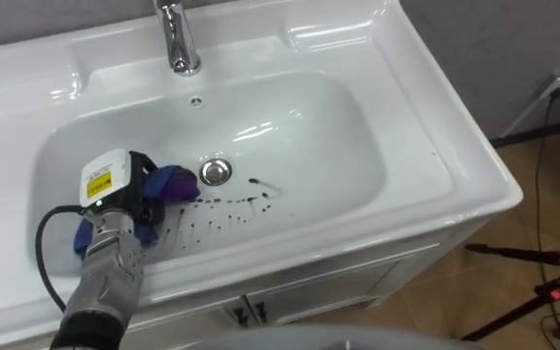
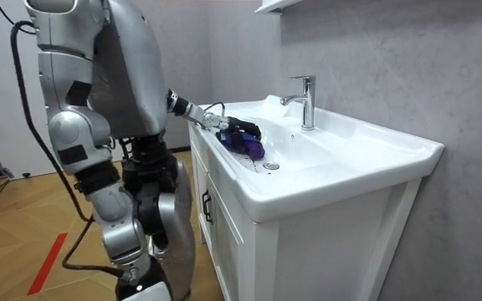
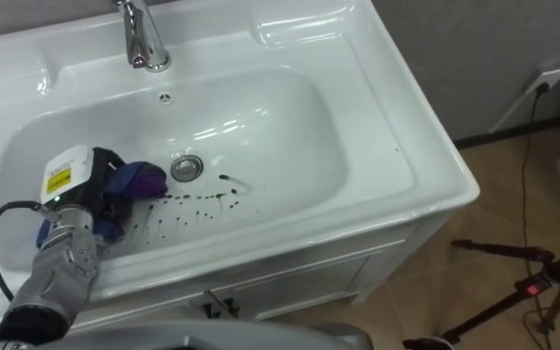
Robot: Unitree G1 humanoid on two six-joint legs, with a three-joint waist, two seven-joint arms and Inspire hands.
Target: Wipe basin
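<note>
While the left hand [image 1: 136, 199] is clutching the cloth [image 1: 175, 183] beside the drain [image 1: 216, 172] of the basin [image 1: 319, 126], half the cloth's hiding underneath.

The white ceramic basin [image 1: 377, 146] carried dark specks [image 1: 224, 204] beside its drain [image 1: 216, 172]. A blue-purple cloth [image 1: 175, 183] lay bunched on the basin floor, just left of the drain.

I see my left hand [image 1: 124, 194] on the cloth [image 1: 173, 183] in the basin [image 1: 358, 146], just left of the drain [image 1: 216, 172], tap [image 1: 176, 39] behind.
</note>
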